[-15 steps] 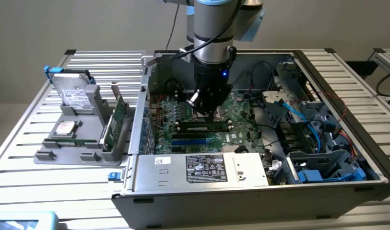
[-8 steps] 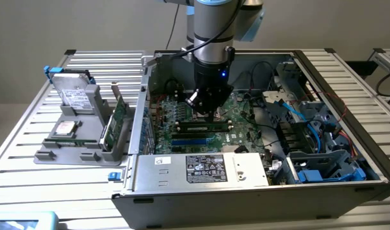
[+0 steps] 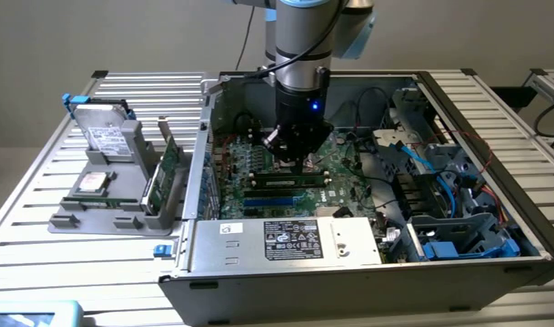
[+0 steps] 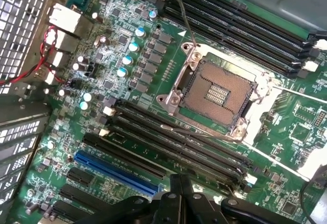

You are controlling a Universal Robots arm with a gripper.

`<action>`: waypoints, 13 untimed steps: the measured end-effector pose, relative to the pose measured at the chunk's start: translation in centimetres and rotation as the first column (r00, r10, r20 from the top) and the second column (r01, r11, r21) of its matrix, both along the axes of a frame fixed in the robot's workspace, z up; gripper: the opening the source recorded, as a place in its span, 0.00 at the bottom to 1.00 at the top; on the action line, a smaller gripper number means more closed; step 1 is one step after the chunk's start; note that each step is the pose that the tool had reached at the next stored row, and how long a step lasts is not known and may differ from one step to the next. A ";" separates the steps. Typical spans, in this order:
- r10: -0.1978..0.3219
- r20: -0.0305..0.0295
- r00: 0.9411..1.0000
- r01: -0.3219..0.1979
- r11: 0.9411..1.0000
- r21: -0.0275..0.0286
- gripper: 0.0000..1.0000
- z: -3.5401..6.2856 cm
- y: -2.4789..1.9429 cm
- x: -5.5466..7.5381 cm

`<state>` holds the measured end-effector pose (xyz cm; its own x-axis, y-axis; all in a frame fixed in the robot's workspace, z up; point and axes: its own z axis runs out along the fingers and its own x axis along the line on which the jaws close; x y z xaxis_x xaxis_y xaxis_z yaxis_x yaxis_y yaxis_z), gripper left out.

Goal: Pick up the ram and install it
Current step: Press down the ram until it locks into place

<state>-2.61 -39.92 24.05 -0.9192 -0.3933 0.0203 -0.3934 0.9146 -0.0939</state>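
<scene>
In the exterior view the grey-and-black robot arm reaches down into the open dark metal computer case [image 3: 495, 122], and its black gripper [image 3: 293, 155] hangs low over the green motherboard [image 3: 258, 160], just above the black memory slots [image 3: 286, 182]. A long, narrow dark-green ram stick [image 3: 289, 182] with a pale label lies along one of those slots, directly near-side of the fingertips; whether it is fully seated I cannot tell. Well off to the exterior view's left, a grey plastic parts holder [image 3: 113, 221] on the slatted table carries a silver hard drive [image 3: 105, 133] and a lower green expansion card [image 3: 172, 163]. In the wrist view the gripper [image 4: 181, 191] shows its fingers pressed together with nothing between them, poised beside the rows of long black slots [image 4: 173, 142], with the open silver processor socket [image 4: 217, 93] beyond. The risk I judge from here: pressing down off-centre could leave one end of the stick unlatched or tilt it, and a sideways drift could drive the closed tips into the bare socket pins or the small capacitors nearby.
</scene>
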 end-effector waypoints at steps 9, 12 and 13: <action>-0.123 0.003 0.992 0.123 0.992 0.000 0.11 0.00 0.00 0.0; -0.165 0.004 0.986 0.165 0.986 0.000 0.11 0.00 0.00 0.0; -0.178 0.004 0.984 0.178 0.984 0.000 0.11 0.00 0.00 0.0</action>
<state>-2.61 -39.92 24.04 -0.9746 -0.2234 0.0163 -0.2239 0.9700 -0.0952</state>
